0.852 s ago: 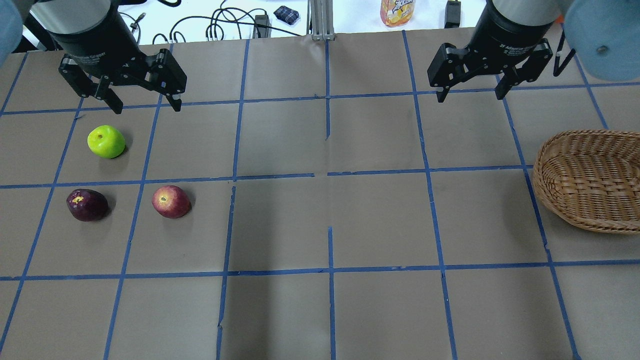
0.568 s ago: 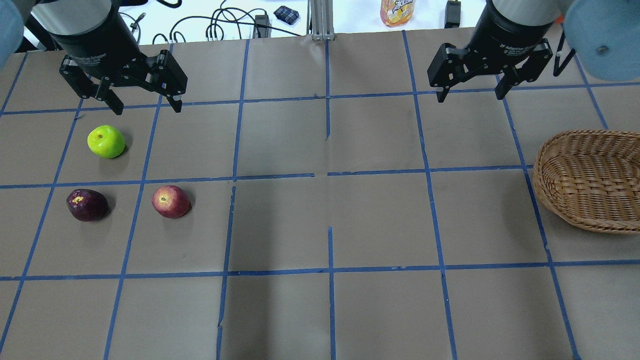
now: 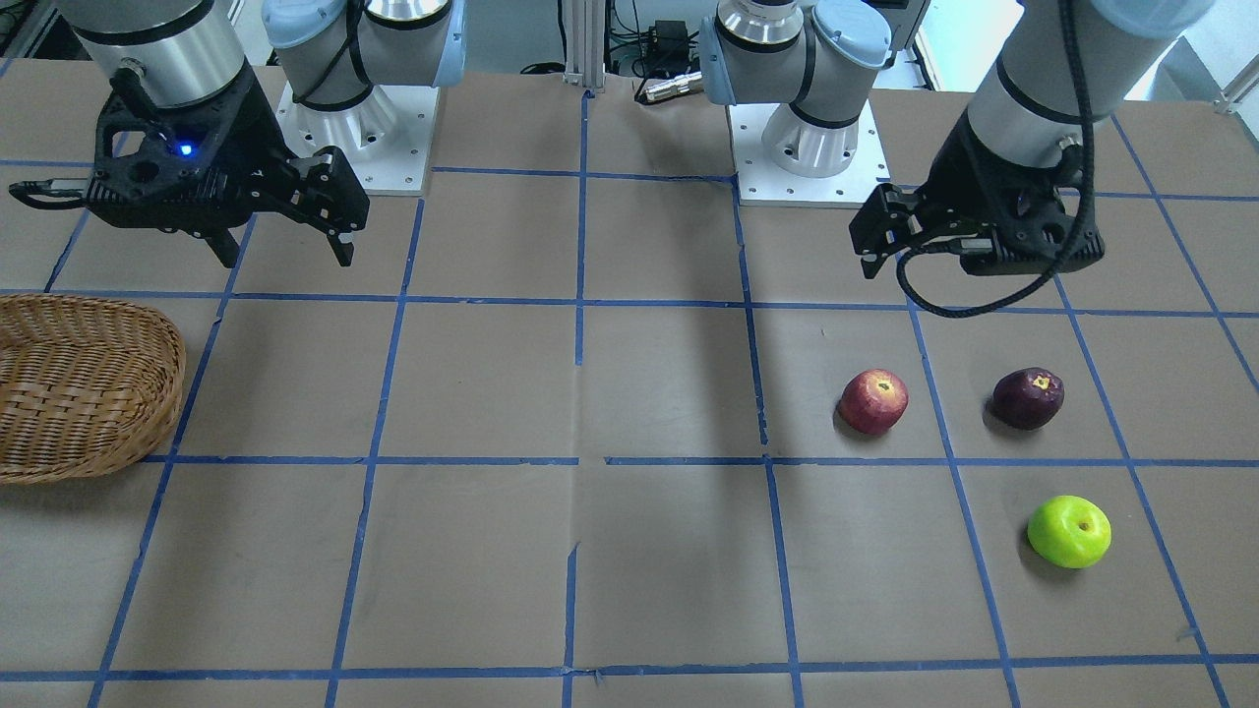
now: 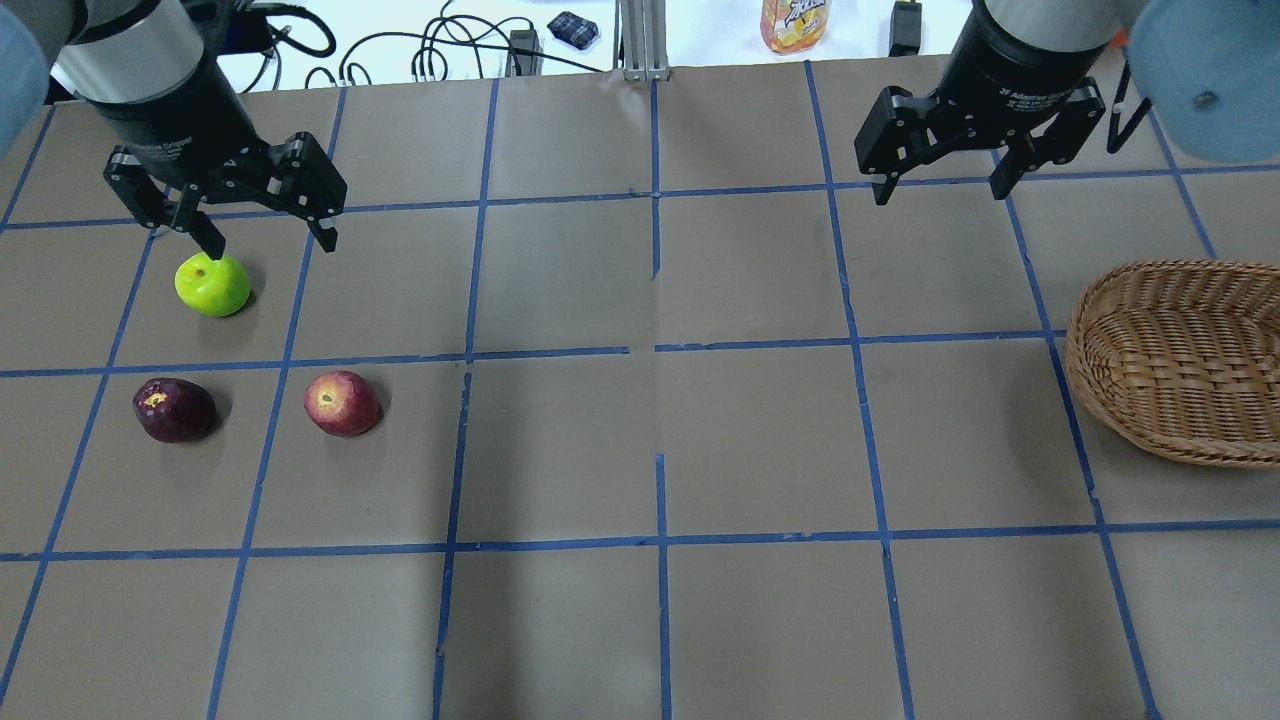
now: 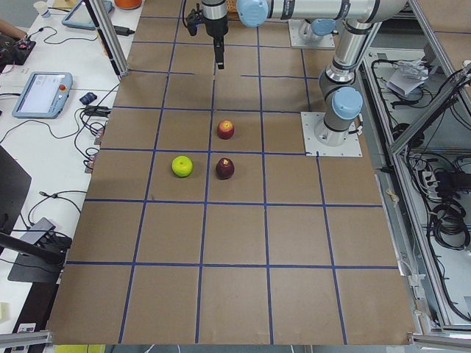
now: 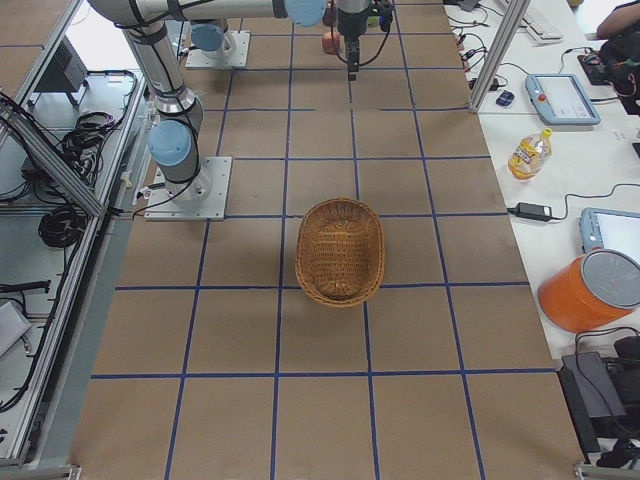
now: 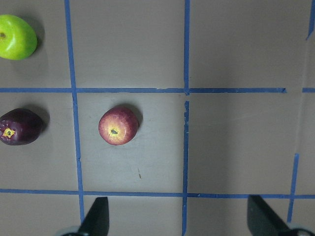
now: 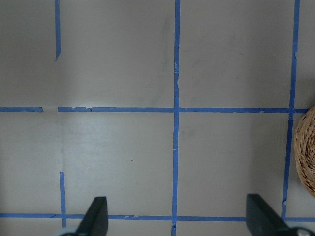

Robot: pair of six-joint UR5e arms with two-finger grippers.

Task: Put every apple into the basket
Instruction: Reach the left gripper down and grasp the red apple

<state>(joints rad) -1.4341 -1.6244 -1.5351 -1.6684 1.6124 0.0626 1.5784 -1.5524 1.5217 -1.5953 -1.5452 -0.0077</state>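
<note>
Three apples lie on the brown table at the left of the overhead view: the green apple [image 4: 212, 284], the dark purple apple [image 4: 174, 409] and the red apple [image 4: 342, 403]. My left gripper [image 4: 270, 245] is open and empty, hovering just behind the green apple; one fingertip overlaps the apple's top edge in this view. The left wrist view shows the red apple [image 7: 118, 125], purple apple [image 7: 19, 127] and green apple [image 7: 16, 37] well below the open fingers. My right gripper [image 4: 940, 192] is open and empty, behind and left of the wicker basket [image 4: 1180, 360], which holds nothing.
Blue tape lines divide the table into squares. A drink bottle [image 4: 795, 22] and cables [image 4: 440, 50] lie beyond the far edge. The two arm bases [image 3: 354, 128] [image 3: 807, 138] stand at the robot's side. The basket's edge shows in the right wrist view [image 8: 305, 152].
My left gripper has moved left and toward the green apple, so one fingertip now overlaps it in the overhead view. The right arm, apples and basket have not moved.
</note>
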